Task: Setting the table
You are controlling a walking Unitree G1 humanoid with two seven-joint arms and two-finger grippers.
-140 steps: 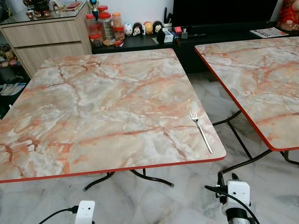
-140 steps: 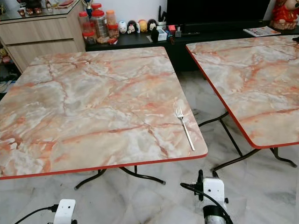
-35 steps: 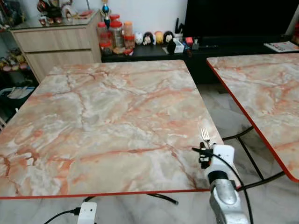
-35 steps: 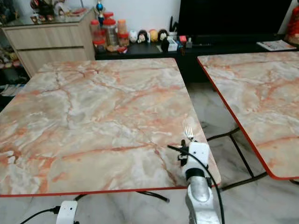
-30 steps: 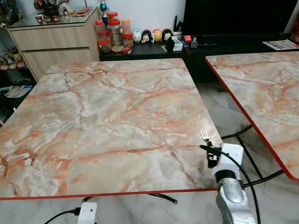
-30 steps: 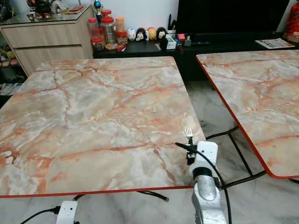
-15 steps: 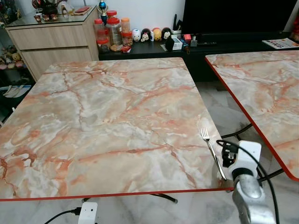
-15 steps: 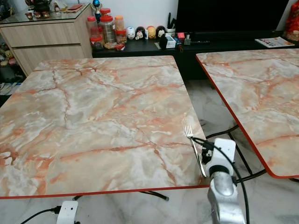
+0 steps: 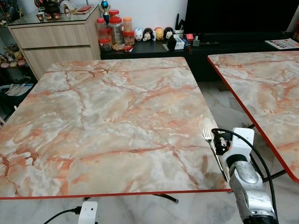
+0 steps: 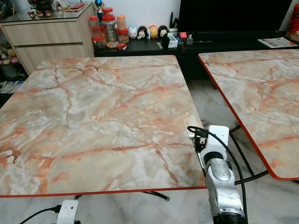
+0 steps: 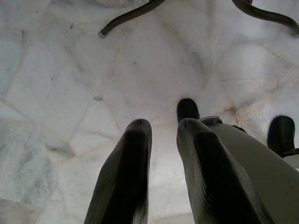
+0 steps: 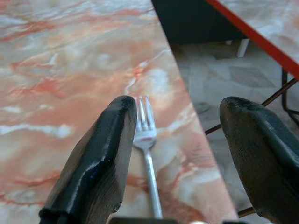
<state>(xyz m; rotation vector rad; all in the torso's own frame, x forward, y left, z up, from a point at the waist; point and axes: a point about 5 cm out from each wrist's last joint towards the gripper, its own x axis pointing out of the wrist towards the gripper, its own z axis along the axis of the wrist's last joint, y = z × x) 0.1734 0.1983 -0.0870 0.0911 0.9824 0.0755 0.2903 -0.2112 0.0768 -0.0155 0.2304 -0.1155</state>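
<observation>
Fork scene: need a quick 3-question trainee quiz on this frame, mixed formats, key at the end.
1. True or false: the fork lies on the marble table near its right edge.
2. Multiple choice: how does the right gripper stand? A) shut on the fork B) open, fingers either side of the fork C) open above the floor, far from the table
3. Fill in: the left gripper hangs low, pointing at the ____.

Key: 1 true. 2 B. 3 floor.
</observation>
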